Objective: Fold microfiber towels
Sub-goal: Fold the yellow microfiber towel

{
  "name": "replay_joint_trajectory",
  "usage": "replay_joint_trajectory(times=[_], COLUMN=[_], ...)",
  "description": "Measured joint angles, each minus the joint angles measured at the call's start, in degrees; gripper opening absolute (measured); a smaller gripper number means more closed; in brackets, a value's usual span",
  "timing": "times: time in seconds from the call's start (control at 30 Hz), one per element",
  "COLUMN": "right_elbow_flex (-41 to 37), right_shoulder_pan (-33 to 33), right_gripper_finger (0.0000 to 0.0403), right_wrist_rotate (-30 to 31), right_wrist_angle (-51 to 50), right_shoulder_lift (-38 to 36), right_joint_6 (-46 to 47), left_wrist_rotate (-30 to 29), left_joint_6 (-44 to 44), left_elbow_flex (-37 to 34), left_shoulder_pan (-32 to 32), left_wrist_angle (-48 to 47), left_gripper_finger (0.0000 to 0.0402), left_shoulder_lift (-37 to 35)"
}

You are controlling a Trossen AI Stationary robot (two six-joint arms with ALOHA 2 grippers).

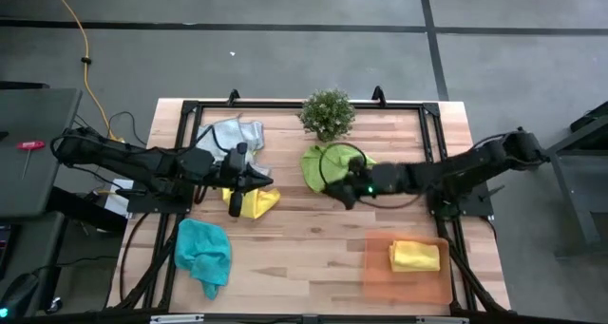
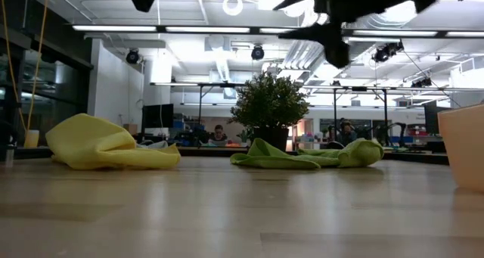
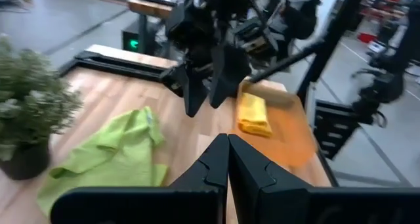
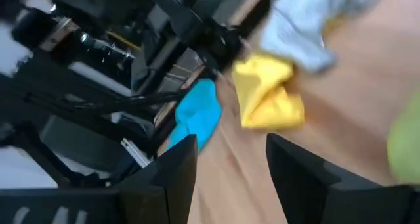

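A crumpled yellow towel (image 1: 255, 202) lies at the table's left-middle, with a grey towel (image 1: 237, 136) beyond it and a teal towel (image 1: 203, 252) nearer the front edge. A lime green towel (image 1: 323, 164) lies spread in front of the potted plant (image 1: 328, 113). A folded yellow towel (image 1: 415, 256) rests in the orange tray (image 1: 380, 272). My left gripper (image 1: 269, 181) hovers shut above the crumpled yellow towel, holding nothing. My right gripper (image 1: 334, 193) hangs open in the air by the green towel's near edge, its fingers (image 4: 174, 171) pointing toward the left arm.
The plant stands at the far middle of the table. The tray takes up the near right corner. Bare wood lies between the teal towel and the tray. A black frame runs along the table's far and side edges.
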Motion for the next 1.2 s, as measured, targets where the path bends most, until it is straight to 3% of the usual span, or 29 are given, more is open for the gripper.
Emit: replay_joint_trajectory(times=[0.13, 0.33, 0.7, 1.0, 1.2], right_elbow_flex=[5.42, 12.34, 14.12, 14.12, 14.12], right_shoulder_pan=[-4.18, -6.2, -6.72, -6.72, -6.71], right_gripper_finger=[0.0174, 0.0174, 0.0174, 0.0174, 0.0174], right_wrist_rotate=[-5.83, -7.05, -7.93, -7.89, -7.82], right_wrist_angle=[-8.33, -22.5, -26.16, -26.84, -28.98], right_shoulder_lift=[0.0, 0.0, 0.04, 0.04, 0.06], right_joint_6=[-8.56, -18.12, -20.82, -19.34, -19.33], left_wrist_rotate=[-3.3, -5.29, -6.73, 7.03, 15.08], left_joint_6=[0.0, 1.0, 5.4, 4.47, 11.6], left_elbow_flex=[0.0, 0.0, 0.0, 4.76, 4.85], left_shoulder_pan=[-0.94, -1.26, 0.13, 12.15, 18.39], left_wrist_angle=[0.0, 0.03, -0.53, -21.6, -22.15], left_gripper_finger=[0.0, 0.0, 0.0014, 0.0125, 0.0182], left_shoulder_lift=[-0.44, -0.53, 2.16, 18.19, 29.41])
